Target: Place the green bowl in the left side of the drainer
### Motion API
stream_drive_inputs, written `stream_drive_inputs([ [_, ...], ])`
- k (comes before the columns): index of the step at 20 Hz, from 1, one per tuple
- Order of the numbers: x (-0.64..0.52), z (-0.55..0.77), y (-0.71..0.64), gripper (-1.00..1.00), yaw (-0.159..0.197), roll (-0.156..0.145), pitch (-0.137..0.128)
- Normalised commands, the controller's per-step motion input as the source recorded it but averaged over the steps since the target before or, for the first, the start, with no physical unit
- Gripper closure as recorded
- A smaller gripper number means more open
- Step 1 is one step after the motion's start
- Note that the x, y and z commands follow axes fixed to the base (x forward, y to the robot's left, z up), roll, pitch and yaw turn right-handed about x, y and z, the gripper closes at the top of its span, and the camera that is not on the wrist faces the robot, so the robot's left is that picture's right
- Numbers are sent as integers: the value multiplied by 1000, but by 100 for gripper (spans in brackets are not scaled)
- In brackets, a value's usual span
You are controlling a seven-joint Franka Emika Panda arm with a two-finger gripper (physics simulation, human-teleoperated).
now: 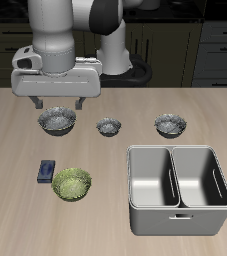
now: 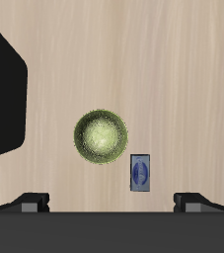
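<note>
The green bowl (image 1: 72, 184) is small, round and yellow-green with a speckled surface. It stands upright on the table near the front edge, and the wrist view looks down into the green bowl (image 2: 102, 136). The drainer (image 1: 177, 214) is a large light-grey tub with a central divider and two deep compartments, both showing nothing inside. It stands beside the bowl with a gap between them. Only a dark corner of the drainer (image 2: 0, 94) shows in the wrist view. My gripper (image 1: 58, 105) (image 2: 112, 204) hangs open and high, farther back than the green bowl, holding nothing.
Three grey-silver patterned bowls (image 1: 57, 121) (image 1: 108, 126) (image 1: 170, 124) stand in a row toward the back; the first lies right under my gripper. A small blue flat object (image 1: 46, 171) (image 2: 139, 173) lies close beside the green bowl.
</note>
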Motion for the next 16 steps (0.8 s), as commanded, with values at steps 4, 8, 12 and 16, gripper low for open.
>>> stream_drive_inputs([
  [4, 49, -185, -59, -100, -34, -19, 6],
  [8, 46, -184, -55, -100, -7, -35, -3],
  [12, 6, -143, 27, -100, -10, -3, -2],
  [16, 55, -285, 15, -100, -3, -19, 0],
])
